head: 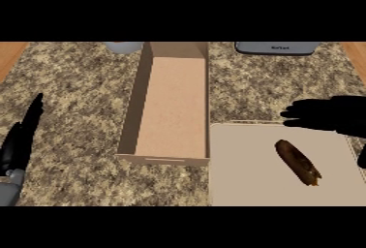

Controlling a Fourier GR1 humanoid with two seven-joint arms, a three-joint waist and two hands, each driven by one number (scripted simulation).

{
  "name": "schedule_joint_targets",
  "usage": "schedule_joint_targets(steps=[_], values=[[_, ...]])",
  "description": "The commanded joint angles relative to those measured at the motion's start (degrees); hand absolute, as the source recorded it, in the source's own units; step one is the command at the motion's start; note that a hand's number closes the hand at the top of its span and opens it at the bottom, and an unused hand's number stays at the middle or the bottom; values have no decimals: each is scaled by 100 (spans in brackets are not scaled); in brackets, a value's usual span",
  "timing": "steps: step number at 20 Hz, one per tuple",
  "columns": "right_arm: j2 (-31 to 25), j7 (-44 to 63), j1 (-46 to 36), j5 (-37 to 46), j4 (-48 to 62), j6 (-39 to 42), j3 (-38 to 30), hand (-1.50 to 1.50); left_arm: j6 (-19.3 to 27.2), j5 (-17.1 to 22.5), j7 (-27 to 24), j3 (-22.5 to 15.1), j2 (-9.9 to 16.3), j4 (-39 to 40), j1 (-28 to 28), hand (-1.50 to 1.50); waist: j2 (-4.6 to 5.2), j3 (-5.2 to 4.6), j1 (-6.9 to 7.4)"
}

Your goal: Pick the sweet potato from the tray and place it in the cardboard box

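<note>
Sweet potato (298,162) lies on the tray (243,184), long axis running diagonally away from the cardboard box (172,101), just below your right hand (325,115), whose fingers are spread and hold nothing.

Kitchen setting. Speckled granite-look desk (79,72) in beige, brown, grey fills most of view. Wood-toned strips at far left and far right top corners, beyond stone edge. Grey appliance (276,48) with small label at back edge, cut off by frame. Pale rounded vessel (124,46) at back, left of box, mostly out of view. Food item, sweet potato (297,162), lying on pale tray (243,179). Open cardboard box (172,104) alongside tray.
</note>
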Motion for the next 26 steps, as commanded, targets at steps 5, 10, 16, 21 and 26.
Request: schedule_joint_targets(steps=[5, 10, 16, 21, 26], values=[[370, 698, -794, 1851, -255, 628, 1030, -150, 71, -214, 177, -64, -229, 220, -283, 0, -34, -13, -103], [1264, 1201, -743, 2498, 85, 983, 1318, -150, -60, -148, -162, 170, -248, 166, 87, 0, -52, -8, -108], [1616, 1164, -746, 3268, 591, 901, 1281, -150, -308, -328, -56, 416, -146, 477, -284, 0, -45, -6, -176], [1654, 887, -567, 3727, 695, 883, 1064, -150, -84, -626, 475, 324, -357, -314, 77, 0, -59, -4, -168], [1547, 698, -456, 3902, 266, 1196, 645, -150, -322, -651, 318, 504, -506, -258, 142, 0, -67, -6, -191]])
